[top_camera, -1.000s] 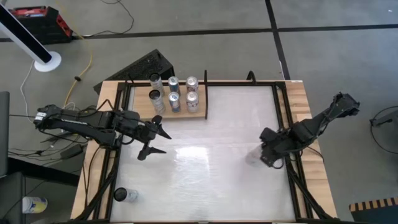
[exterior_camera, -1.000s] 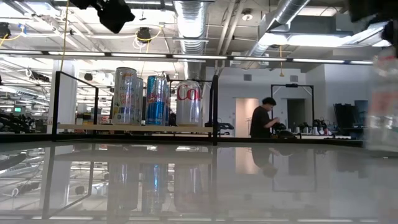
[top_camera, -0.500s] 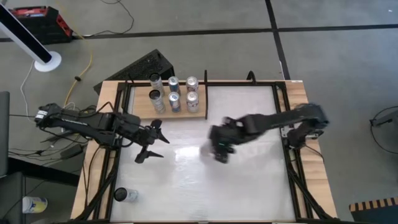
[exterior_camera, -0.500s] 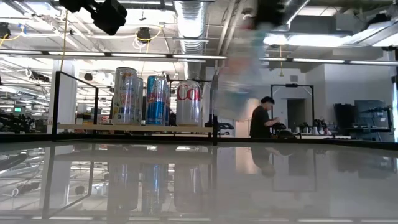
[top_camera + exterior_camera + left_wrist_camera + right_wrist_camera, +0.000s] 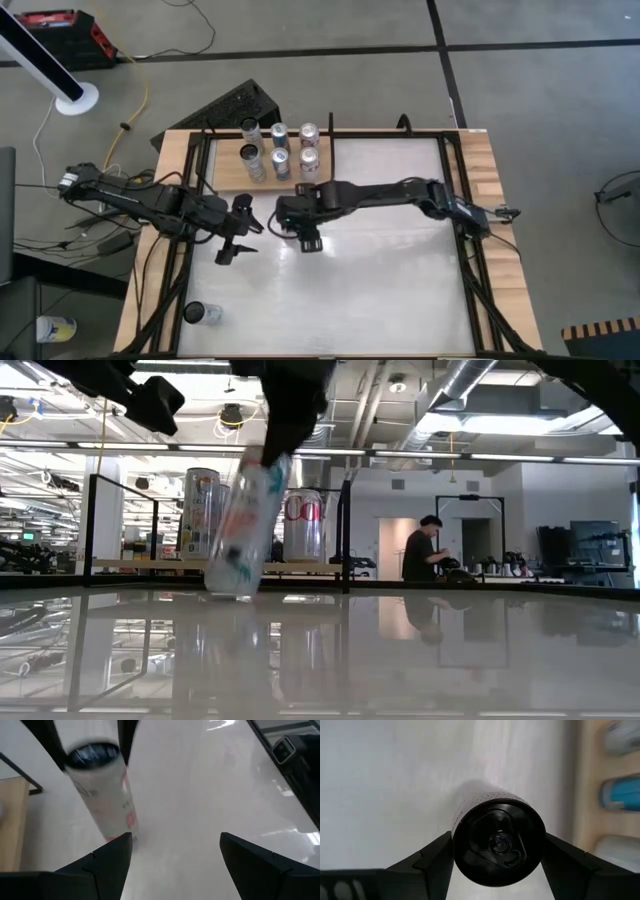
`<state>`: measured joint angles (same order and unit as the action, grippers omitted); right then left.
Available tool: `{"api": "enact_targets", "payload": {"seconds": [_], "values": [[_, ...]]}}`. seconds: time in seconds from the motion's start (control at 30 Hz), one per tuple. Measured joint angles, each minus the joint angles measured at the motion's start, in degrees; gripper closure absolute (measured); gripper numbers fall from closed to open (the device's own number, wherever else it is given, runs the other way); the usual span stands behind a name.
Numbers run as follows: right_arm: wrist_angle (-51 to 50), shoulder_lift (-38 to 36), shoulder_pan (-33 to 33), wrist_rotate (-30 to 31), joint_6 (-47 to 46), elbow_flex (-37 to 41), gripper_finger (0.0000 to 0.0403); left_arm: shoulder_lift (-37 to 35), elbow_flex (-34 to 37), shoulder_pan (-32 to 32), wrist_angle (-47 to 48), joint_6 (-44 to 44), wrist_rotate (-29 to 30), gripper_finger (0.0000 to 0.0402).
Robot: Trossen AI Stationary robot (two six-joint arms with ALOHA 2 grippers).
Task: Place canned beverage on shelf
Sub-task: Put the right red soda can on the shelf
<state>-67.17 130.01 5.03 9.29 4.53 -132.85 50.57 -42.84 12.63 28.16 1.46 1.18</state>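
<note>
A slim white can (image 5: 300,222) with a black top hangs tilted at the table's middle, just in front of the shelf, with my right gripper (image 5: 303,232) shut on it. The low view shows the can (image 5: 245,525) leaning. The shelf (image 5: 262,185), a wood-grain panel with black rails, stands at the far left and bears several upright cans (image 5: 280,150). My left gripper (image 5: 240,232) is open just left of the held can, touching nothing. In the left wrist view the can (image 5: 102,795) is ahead and to the left. My right gripper pinches the can's upper end (image 5: 460,827) between its two fingers (image 5: 435,857), one on each side just below the black top. The fingers come from above, slanting down. The can hangs tilted below them, its bottom end (image 5: 230,588) low over the table.
Another can (image 5: 203,314) stands near the table's front left corner. Black rails (image 5: 465,240) run along the table's sides. The white tabletop (image 5: 390,290) spreads to the right and near side. A person (image 5: 420,550) stands far off in the room behind.
My right gripper has swept fast from the table's right edge across to the left with the can, rolling its wrist on the way, and now hangs in front of the shelf. The can has come along lifted and now leans. My left gripper has tipped down a little.
</note>
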Motion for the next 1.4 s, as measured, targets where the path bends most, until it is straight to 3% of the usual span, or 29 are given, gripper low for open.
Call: {"api": "enact_targets", "payload": {"seconds": [0.37,0.67,0.93,1.2,1.4], "values": [[-0.5,0.3,-1.1,-1.7,3.1,1.0,0.0125,0.0,0.0,0.5,0.6,0.3,2.9,0.0118],[0.4,0.3,-1.1,-1.9,4.0,1.1,0.0039,0.0,0.0,0.5,0.7,0.3,3.3,0.0118],[0.7,0.3,-1.1,-1.9,2.8,1.1,0.0030,0.0,0.0,0.5,0.6,0.3,3.5,0.0118],[-11.9,-0.4,-0.4,-1.9,-3.4,1.2,0.0030,0.0,0.0,0.5,-0.2,-1.8,7.3,0.0118],[-22.5,-2.4,1.3,-1.8,-7.6,1.1,0.0030,0.7,0.0,-0.3,-7.3,-8.2,7.2,0.0118]]}}
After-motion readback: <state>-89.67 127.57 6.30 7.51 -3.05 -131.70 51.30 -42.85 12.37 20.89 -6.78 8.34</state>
